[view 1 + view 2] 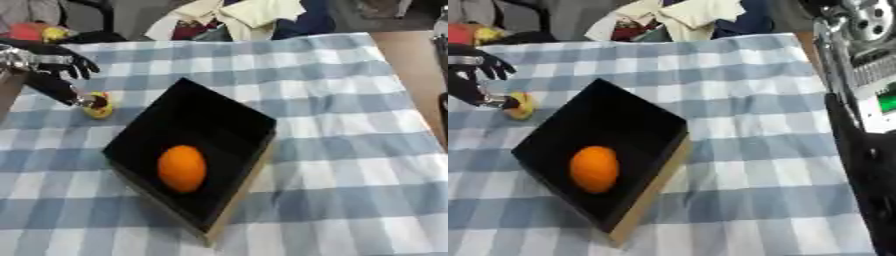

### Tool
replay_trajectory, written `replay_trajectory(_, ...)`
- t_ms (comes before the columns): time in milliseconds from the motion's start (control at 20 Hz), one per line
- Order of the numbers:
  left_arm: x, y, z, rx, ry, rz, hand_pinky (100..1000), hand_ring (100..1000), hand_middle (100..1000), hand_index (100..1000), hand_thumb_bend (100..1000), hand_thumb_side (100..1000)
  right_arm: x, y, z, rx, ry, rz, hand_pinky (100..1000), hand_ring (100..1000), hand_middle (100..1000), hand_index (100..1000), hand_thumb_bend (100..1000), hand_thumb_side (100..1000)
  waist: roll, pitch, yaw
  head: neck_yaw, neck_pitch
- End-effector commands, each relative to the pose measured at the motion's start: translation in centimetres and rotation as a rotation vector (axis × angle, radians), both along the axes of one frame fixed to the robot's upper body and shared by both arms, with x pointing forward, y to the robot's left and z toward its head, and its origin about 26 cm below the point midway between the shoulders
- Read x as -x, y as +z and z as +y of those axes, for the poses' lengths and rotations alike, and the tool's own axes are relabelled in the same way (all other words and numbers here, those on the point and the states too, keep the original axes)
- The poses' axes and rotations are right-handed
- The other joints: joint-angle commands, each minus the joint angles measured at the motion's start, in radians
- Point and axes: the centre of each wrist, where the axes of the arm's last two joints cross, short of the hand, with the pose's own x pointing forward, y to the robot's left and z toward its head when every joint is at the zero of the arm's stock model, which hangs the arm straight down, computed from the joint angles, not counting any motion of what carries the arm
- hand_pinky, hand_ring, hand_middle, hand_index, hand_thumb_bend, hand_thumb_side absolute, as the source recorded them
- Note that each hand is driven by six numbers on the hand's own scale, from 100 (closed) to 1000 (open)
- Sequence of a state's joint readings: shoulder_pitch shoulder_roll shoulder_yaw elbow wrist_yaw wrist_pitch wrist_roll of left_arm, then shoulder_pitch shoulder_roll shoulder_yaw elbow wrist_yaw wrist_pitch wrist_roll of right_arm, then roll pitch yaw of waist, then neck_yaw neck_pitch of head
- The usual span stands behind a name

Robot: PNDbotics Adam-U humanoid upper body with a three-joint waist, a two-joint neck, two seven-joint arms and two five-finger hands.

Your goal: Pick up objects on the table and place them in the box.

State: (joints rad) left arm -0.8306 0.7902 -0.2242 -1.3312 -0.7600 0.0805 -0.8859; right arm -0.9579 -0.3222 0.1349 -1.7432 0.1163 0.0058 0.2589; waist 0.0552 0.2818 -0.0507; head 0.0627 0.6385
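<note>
In the middle of the left eye view sits the open black square box (188,155) on the blue-and-white checked tablecloth (350,165), with a round orange fruit (182,168) already inside, so that one's done. Upper left, the black left hand (54,70) is open above a small yellow rounded toy (99,107), fingers spread.

Right eye view: same deal, toy not yet boxed. The right hand doesn't show, only arm hardware along the right edge.

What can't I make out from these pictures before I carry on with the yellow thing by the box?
- Yellow object, both views: blurred, and the left hand covers its top.
- Right hand: not visible; the right eye view shows only arm hardware at its edge.
- Box: near inner wall hidden by its own rim.
</note>
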Motion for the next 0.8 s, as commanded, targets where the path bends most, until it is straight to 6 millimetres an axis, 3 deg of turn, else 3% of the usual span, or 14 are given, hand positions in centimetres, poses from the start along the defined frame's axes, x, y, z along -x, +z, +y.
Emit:
replay_trajectory(50, 0.1, 1.0, 0.6, -0.044, 0.05, -0.055, 804, 882, 827, 962, 448, 655, 0.6, 1.0, -0.2, -0.004, -0.001, -0.037, 929, 861, 812, 923, 100, 845, 0.0, -0.016, -0.002, 0.006, -0.015)
replay_trajectory(800, -0.9, -0.4, 1.2, -0.037, 0.136, -0.079, 769, 852, 774, 885, 359, 653, 0.5, 1.3, -0.3, 0.006, -0.001, -0.043, 932, 863, 813, 927, 100, 856, 0.0, 0.009, -0.009, 0.013, -0.029)
